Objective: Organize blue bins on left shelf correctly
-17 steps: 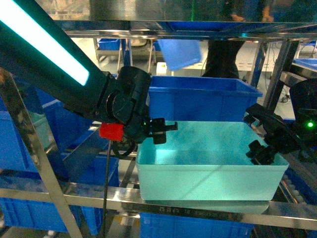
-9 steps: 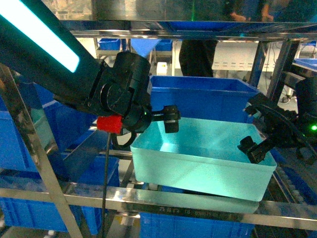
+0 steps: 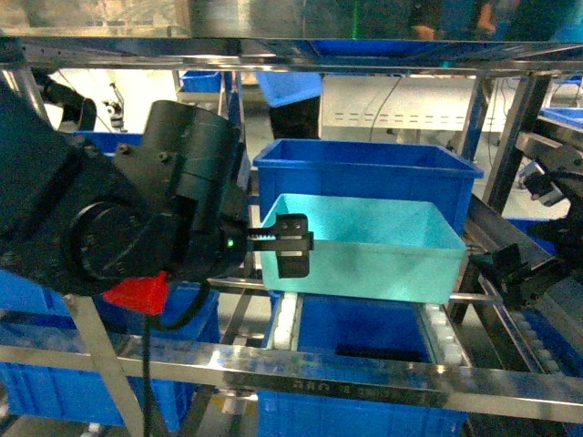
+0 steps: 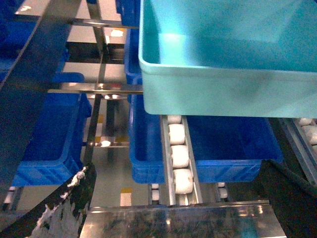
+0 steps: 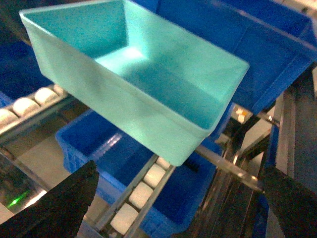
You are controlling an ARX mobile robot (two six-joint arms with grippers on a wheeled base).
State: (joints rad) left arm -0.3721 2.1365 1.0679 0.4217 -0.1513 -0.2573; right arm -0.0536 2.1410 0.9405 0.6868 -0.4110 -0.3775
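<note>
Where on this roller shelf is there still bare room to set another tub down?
Bare rollers show between the turquoise bin and the front steel beam; that strip is free. Further back is crowded: the turquoise bin sits right against a dark blue crate. Both grippers flank the bin.

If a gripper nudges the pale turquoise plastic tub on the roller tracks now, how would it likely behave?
The pale turquoise plastic tub would probably glide easily, since it sits on white rollers. It looks empty inside, so it is likely light. Its smooth tapered walls may slip from a side grip, though they look stiff enough to push.
</note>
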